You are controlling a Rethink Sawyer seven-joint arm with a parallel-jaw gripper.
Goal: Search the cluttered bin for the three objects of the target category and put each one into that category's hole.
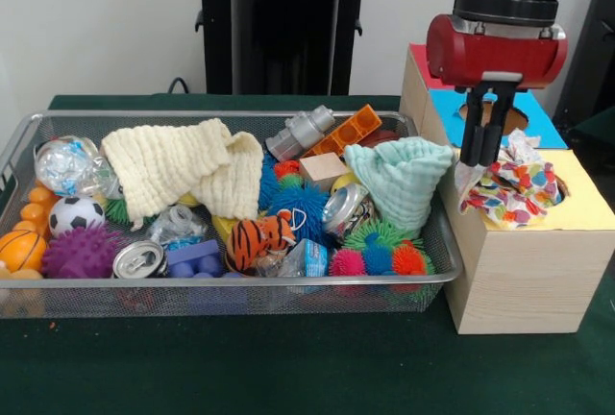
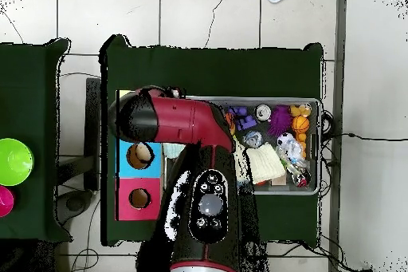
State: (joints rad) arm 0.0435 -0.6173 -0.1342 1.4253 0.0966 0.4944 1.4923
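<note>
My gripper hangs over the wooden box to the right of the wire bin. Its two black fingers stand close together, pinching the edge of a colourful patterned cloth. The cloth is heaped on the box's yellow section and hangs slightly over the left edge. A cream cloth and a mint cloth lie in the bin. In the overhead view the arm covers the gripper and the yellow section; the cream cloth shows in the bin.
The bin holds balls, spiky toys, cans, blocks, a tiger toy and crumpled plastic. The box's blue section and pink section each have a round hole. Green and pink cups stand on a side table.
</note>
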